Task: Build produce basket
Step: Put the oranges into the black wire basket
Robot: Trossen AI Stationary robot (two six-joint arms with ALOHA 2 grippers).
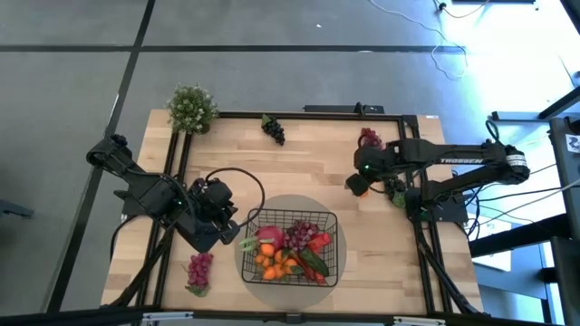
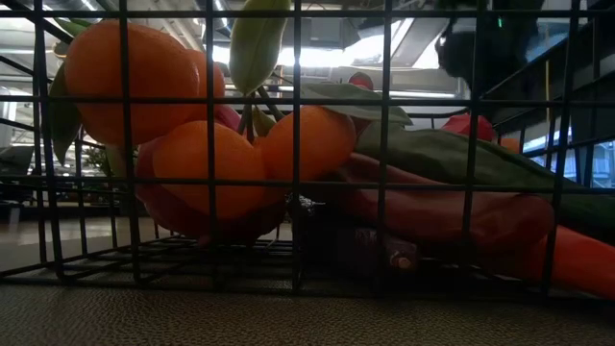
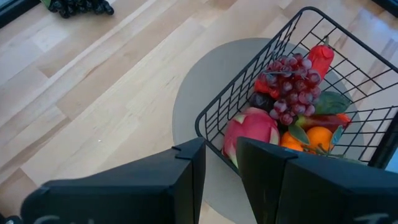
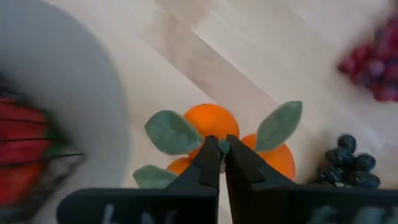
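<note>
Produce basket (image 1: 332, 264) holds one grape bunch (image 1: 301, 234); four bunches outside.

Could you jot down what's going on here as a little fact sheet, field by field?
Basket: on a round grey mat, holding oranges, red grapes, peppers and a pink fruit
Right claw: shut on a bunch of oranges above the table
Left claw: beside the basket's corner, holding nothing
Still outside: black grapes, red grapes
Decoration: potted plant

basket (image 1: 292, 217) top open, produce (image 1: 290, 249) piled inside, bare table (image 1: 308, 163) beyond
</note>
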